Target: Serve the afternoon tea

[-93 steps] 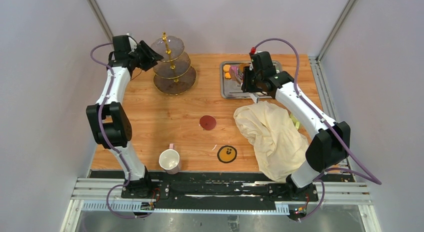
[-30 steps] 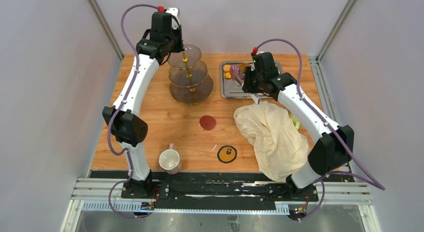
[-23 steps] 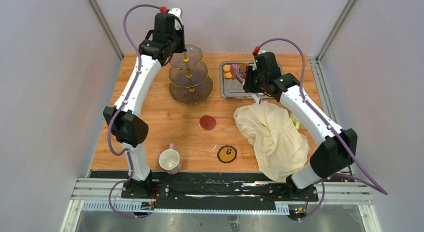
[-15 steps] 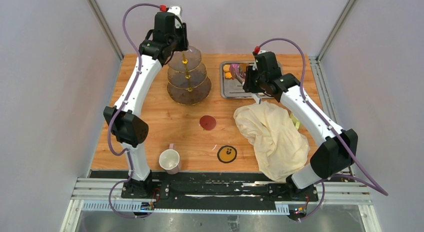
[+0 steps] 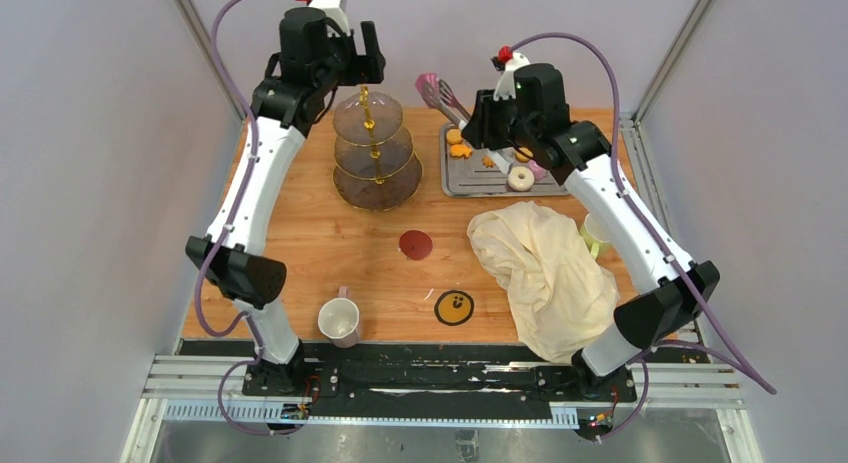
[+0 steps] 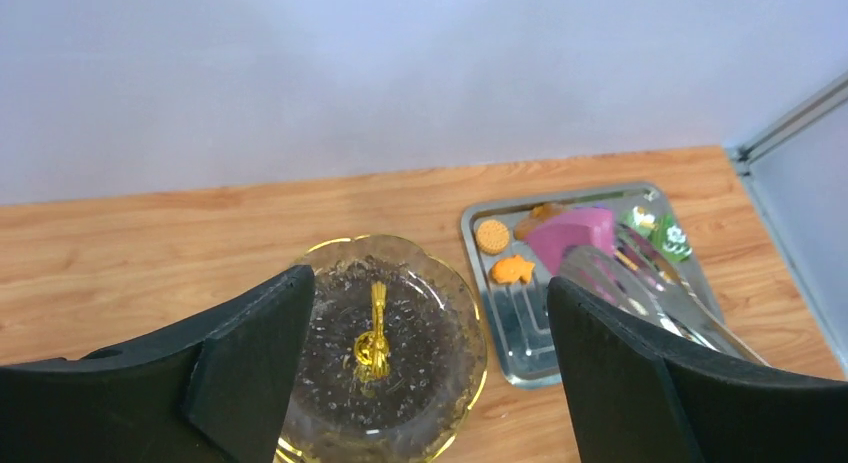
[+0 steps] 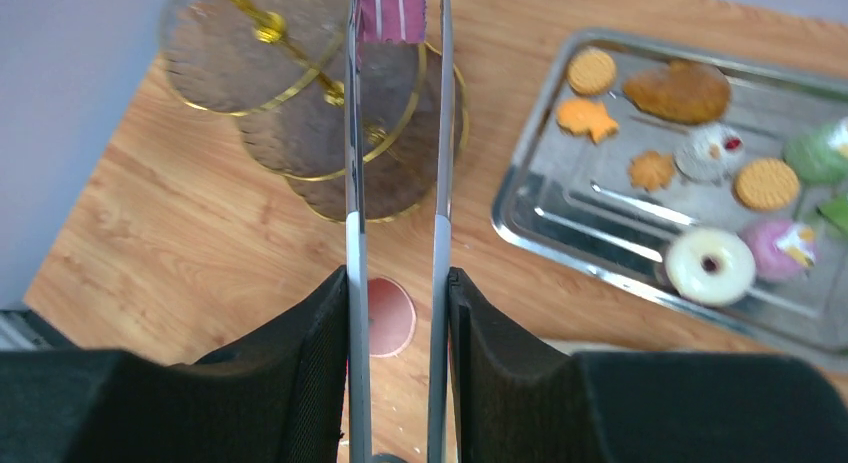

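wooden table point(image 5: 300, 233): one three-tier stand point(image 5: 372, 153), two mugs point(image 5: 339, 321) point(image 5: 593, 230); left hand point(image 6: 430, 313) wide, empty; right hand point(image 7: 397, 293) tight on tongs point(image 5: 434, 87)

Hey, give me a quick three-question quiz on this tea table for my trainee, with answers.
1. True or false: the left claw is clamped on the stand.
2. The right claw holds: A spoon, B tongs, C knife.
3. Fill in: the white donut lies on the steel ____.
Key: 1 false, the left claw hangs open above the stand; 2 B; 3 tray.
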